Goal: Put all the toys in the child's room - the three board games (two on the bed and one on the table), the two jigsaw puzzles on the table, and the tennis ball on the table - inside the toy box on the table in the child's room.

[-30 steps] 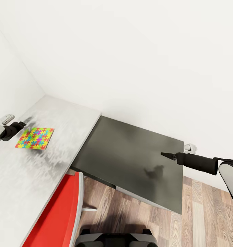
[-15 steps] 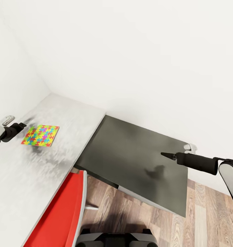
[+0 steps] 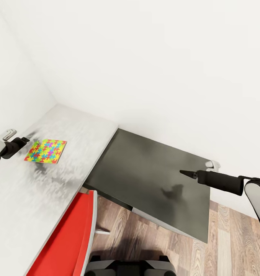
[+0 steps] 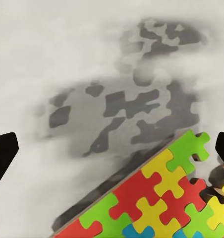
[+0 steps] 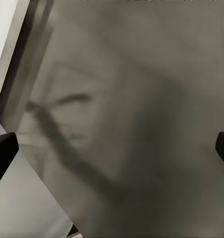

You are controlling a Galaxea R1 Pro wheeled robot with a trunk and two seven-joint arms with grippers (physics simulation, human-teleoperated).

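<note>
One jigsaw puzzle (image 3: 45,151), a thin square of bright interlocking pieces, lies on the pale grey top of the table (image 3: 76,130). My left gripper (image 3: 25,140) hovers just beside the puzzle's near corner. In the left wrist view the puzzle (image 4: 156,198) lies between the gripper's widely spread fingertips (image 4: 3,153), a dark shadow along its edge; this gripper (image 4: 112,148) is open and empty. My right gripper (image 3: 185,173) hangs over the table's dark grey section (image 3: 145,172), open with nothing in it (image 5: 112,148). The toy box, board games and tennis ball are out of view.
A red chair (image 3: 68,237) stands against the table's front edge below the puzzle. White walls meet in a corner behind the table. Wood-plank floor (image 3: 229,245) lies to the right of the dark section. A small white part of my right arm shows against the wall.
The whole picture shifted a little between one second ago and half a second ago, so the camera moved. The puzzle now sits slightly farther from my left gripper's tip. The right arm looks unchanged.
</note>
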